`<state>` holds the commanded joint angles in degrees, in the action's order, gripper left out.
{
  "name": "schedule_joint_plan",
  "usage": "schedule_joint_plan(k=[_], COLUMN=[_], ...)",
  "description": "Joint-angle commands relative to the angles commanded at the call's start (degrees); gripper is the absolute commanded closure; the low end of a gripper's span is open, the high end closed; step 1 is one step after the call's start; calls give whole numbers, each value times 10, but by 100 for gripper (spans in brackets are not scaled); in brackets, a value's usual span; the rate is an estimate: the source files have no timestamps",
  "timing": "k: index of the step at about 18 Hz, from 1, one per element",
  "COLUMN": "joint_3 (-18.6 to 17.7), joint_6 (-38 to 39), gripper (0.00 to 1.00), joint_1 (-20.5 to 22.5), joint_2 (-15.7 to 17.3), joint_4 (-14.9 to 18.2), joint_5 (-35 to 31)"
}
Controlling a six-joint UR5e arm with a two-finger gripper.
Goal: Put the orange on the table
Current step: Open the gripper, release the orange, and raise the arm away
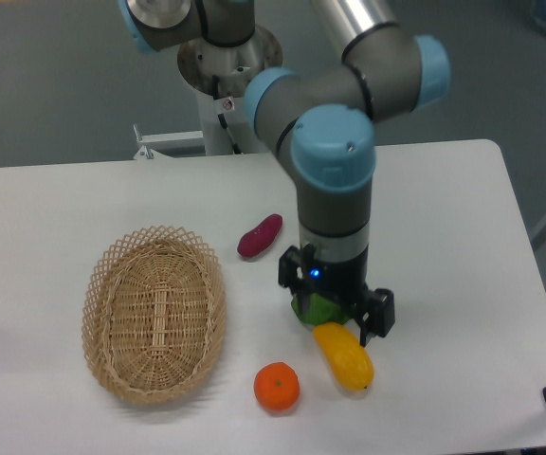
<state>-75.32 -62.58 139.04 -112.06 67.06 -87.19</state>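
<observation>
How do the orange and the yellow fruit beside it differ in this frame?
The orange is round and bright orange; the yellow fruit is elongated and lies at a slant. The orange sits in the open, with nothing over it, while the yellow fruit's upper end lies under the gripper, next to a green vegetable. Both rest on the white table, outside the wicker basket.

A single fixed camera looks down at a steep angle from above the near edge of the table (463,218), facing the arm's base (221,90) at the far side. It stands close enough that the white top fills most of the picture, its left and near edges cut off, with grey floor beyond. The arm's upper part leaves the top of the picture. There is no second view to overlap with.
</observation>
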Motion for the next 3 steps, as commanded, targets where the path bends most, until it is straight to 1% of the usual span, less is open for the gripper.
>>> schedule_joint_plan(k=[3], joint_3=[-2], joint_6=[-3], gripper=[0], joint_1=[3], joint_2=[4], joint_4=[0], joint_5=[4])
